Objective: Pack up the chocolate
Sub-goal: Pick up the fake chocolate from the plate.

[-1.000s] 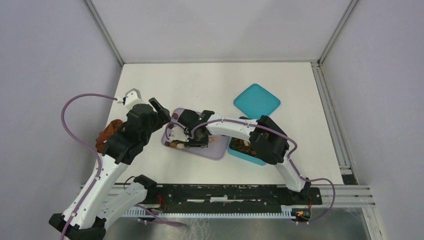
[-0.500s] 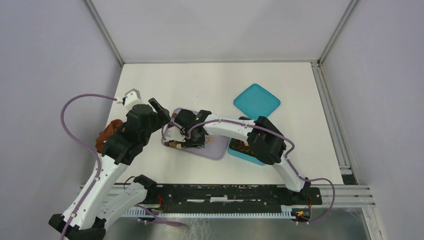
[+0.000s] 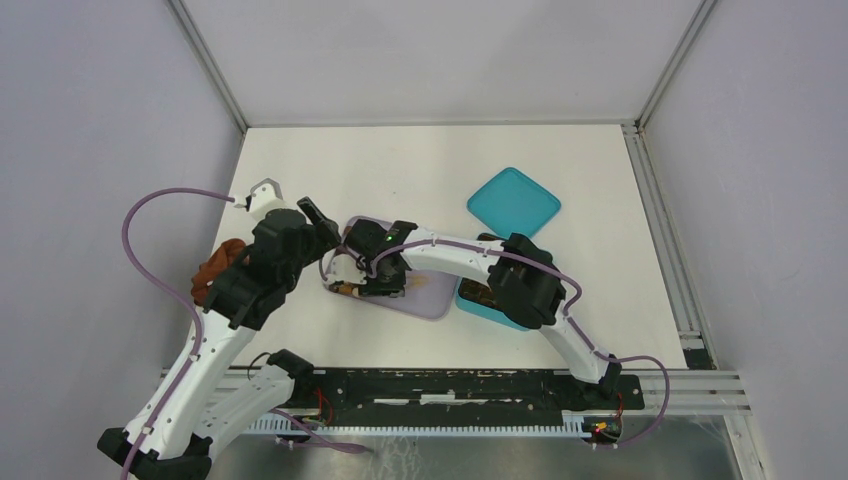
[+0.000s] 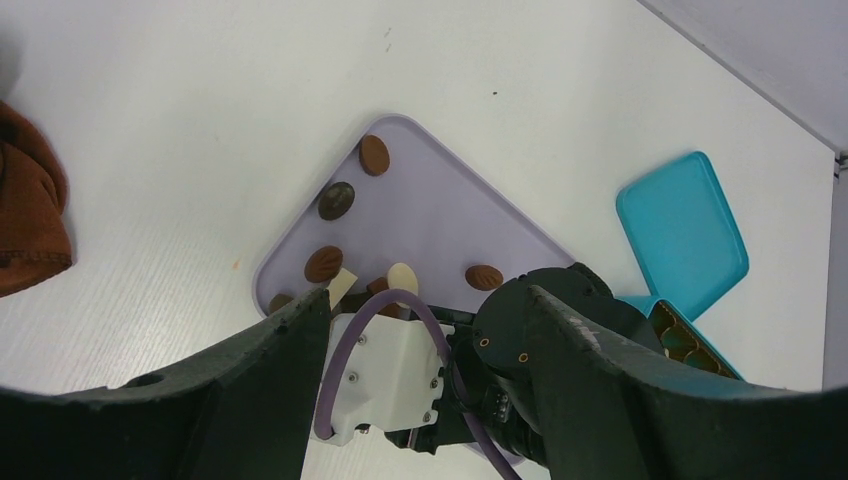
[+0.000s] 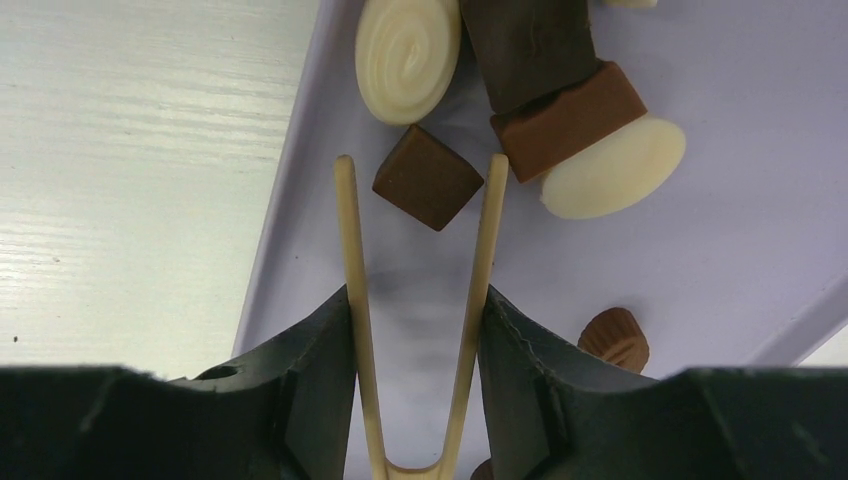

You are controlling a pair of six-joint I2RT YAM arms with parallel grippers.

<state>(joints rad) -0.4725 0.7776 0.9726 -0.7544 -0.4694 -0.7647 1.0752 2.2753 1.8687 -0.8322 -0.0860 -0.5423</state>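
Note:
Several chocolate pieces lie on the lavender tray (image 3: pixel 432 302). In the right wrist view a brown square chocolate (image 5: pixel 428 177) sits between the tips of cream tweezers (image 5: pixel 352 230). My right gripper (image 5: pixel 418 310) is shut on the tweezers, whose arms stand spread. A cream oval (image 5: pixel 408 45), a brown block (image 5: pixel 568 120) and a cream round piece (image 5: pixel 612 168) lie just beyond. My left gripper (image 4: pixel 420 330) hangs open above the right wrist, holding nothing. More brown pieces (image 4: pixel 374 154) lie on the tray's far part. The teal box (image 3: pixel 478 306) holds pieces, mostly hidden by the right arm.
The teal lid (image 3: pixel 513 201) lies behind the box on the white table. A rust-brown cloth lump (image 3: pixel 215 265) sits at the left, beside the left arm. The two arms (image 3: pixel 340 245) are close together over the tray's left end.
My right gripper has slid a little leftward over the tray, and the tweezers' arms have spread slightly. The left arm has stayed put.

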